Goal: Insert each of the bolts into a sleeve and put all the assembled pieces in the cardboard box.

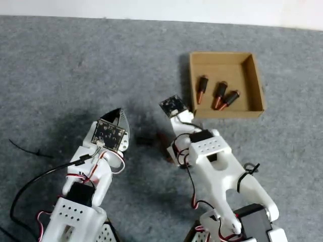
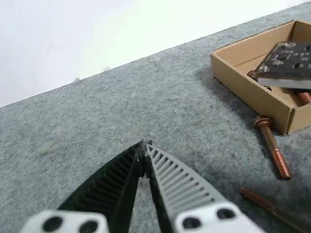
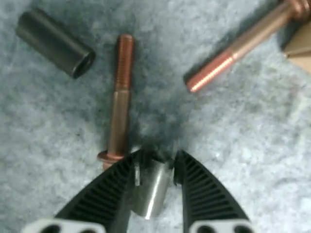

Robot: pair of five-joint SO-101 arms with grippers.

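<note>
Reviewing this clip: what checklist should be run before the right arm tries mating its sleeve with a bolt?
1. Grey metal sleeve clamped in right gripper: not ok, still part open.
2. Sleeve lifted off the grey table: cannot tell.
3. Nearest copper bolt lying free, unobstructed: ok.
4. Left gripper holding a bolt for mating: not ok, shut and empty.
5. Open cardboard box has room beside three assembled pieces: ok.
6. Black cylindrical sleeve and second copper bolt loose for later: ok.

three assembled pieces [image 1: 219, 95] in cardboard box [image 1: 227, 114] | loose bolt [image 2: 273, 148] just beside box
</note>
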